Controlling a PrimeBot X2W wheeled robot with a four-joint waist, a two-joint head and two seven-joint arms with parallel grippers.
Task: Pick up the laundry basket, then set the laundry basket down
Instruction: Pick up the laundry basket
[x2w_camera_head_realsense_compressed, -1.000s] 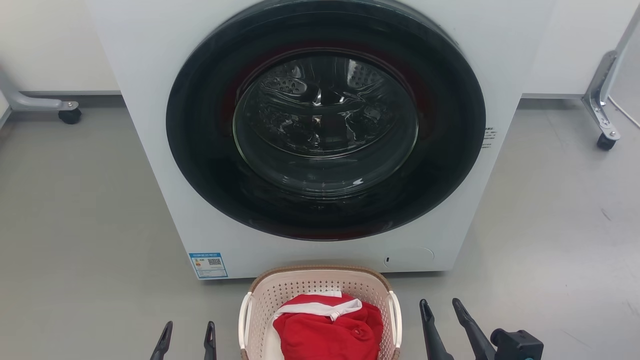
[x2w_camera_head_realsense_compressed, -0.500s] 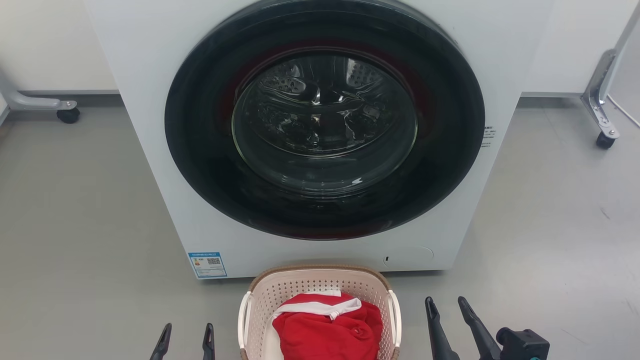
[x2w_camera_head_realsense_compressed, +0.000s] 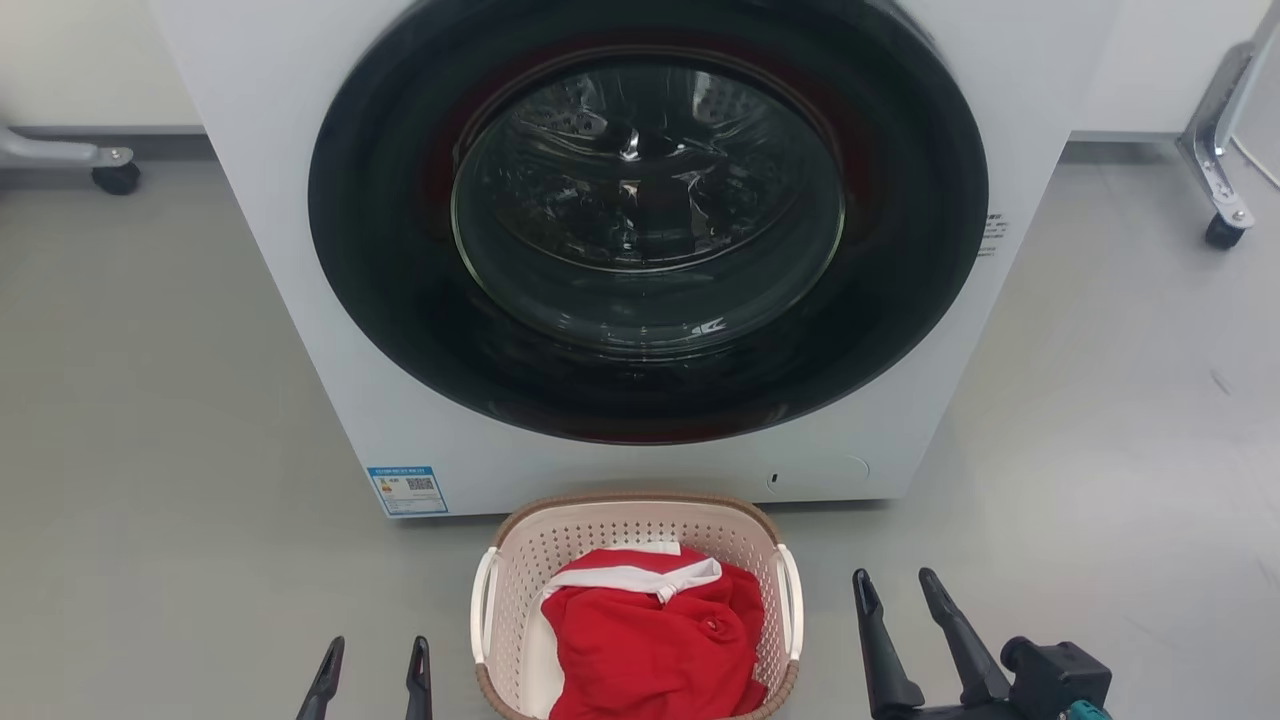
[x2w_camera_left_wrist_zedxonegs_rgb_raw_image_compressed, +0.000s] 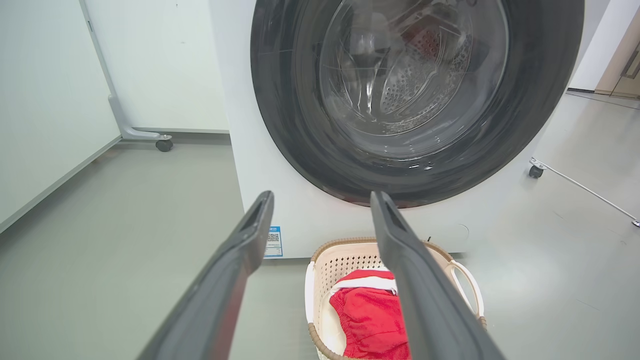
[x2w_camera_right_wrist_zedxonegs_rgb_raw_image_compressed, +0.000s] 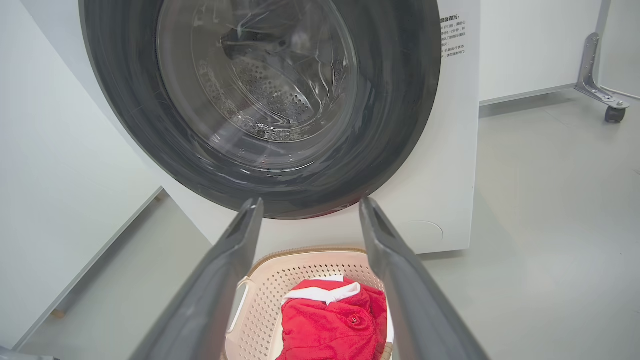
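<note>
Head view looks down, wrist views forward; all share the washing machine (x2w_camera_head_realsense_compressed: 648, 220) and laundry basket (x2w_camera_head_realsense_compressed: 560, 545).

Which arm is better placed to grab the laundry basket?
Probably right: the right tool, open, sits level with the right handle of the laundry basket; the left tool sits further back.

There's the left gripper (x2w_camera_head_realsense_compressed: 378, 650) at seven o'clock: two slim, dark, tapered fingers (x2w_camera_head_realsense_compressed: 326, 684). The right gripper (x2w_camera_head_realsense_compressed: 894, 580) at five o'clock has matching long black blades, a chunky black housing (x2w_camera_head_realsense_compressed: 1050, 668) and a teal patch (x2w_camera_head_realsense_compressed: 1086, 710).
</note>
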